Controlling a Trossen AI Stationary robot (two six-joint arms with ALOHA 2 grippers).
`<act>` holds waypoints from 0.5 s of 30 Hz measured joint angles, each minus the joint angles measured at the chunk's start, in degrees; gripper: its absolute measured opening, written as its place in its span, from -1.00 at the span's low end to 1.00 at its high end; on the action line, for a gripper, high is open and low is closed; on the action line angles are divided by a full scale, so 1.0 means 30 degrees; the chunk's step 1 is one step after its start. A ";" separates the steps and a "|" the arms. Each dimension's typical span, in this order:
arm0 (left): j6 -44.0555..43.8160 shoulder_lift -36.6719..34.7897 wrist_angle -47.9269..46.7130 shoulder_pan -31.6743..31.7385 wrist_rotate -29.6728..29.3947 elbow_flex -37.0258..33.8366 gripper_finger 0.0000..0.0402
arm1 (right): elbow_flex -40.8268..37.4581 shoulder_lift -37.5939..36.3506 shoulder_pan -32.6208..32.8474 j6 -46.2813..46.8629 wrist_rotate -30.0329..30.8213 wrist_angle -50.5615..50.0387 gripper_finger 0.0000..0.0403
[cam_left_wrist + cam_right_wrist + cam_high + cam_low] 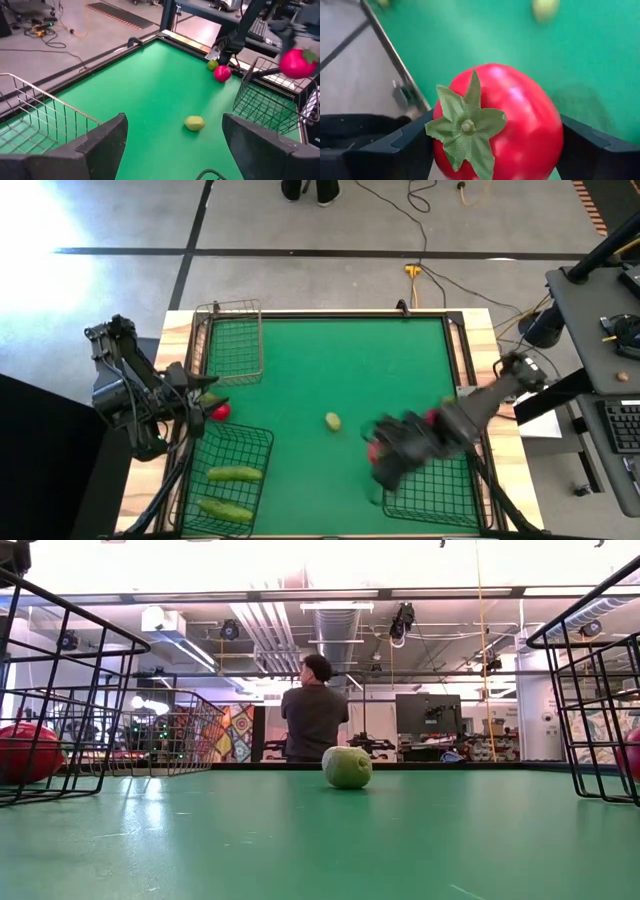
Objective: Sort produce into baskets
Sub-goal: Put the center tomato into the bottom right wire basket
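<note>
My right gripper (385, 458) is shut on a red tomato (500, 125) with a green leafy cap. It is held in the air at the far left corner of the near-right wire basket (440, 495). My left gripper (172, 145) is open and empty at the table's left edge (205, 405). A second red tomato (219, 412) lies beside it, at the far rim of the near-left basket (235, 470). That basket holds two green cucumbers (234, 474). A pale yellow-green fruit (332, 421) lies on the green mat mid-table. My right gripper pinches the tomato's two opposite sides (437, 145) between its two fingers (395, 145). The leafy cap (467, 126) faces the wrist camera. The tomato is lifted clear of the mat; in the left wrist view (297, 63) it shows above the basket rim.
A narrower basket (232, 340) stands at the far left. A third red tomato (432, 418) and a small green fruit (448, 402) lie near the table's right edge. A person (313, 715) stands beyond the far edge. The mat's middle (330, 370) holds the pale yellow-green fruit.
</note>
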 joint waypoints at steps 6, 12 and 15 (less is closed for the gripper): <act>0.0080 -0.0075 0.0044 0.0000 -0.1161 -0.0001 0.52 | -0.1910 0.0428 0.3358 0.9402 -0.1573 -0.1796 0.53; 0.0764 0.0071 0.0160 0.0000 -0.0677 0.0531 0.52 | -0.5694 0.0936 0.4505 1.5894 -0.5055 -0.1514 0.54; 0.1692 0.0245 0.0379 -0.0007 -0.0131 0.0903 0.52 | -0.7889 0.0595 0.4637 1.7793 -0.5142 -0.0144 0.54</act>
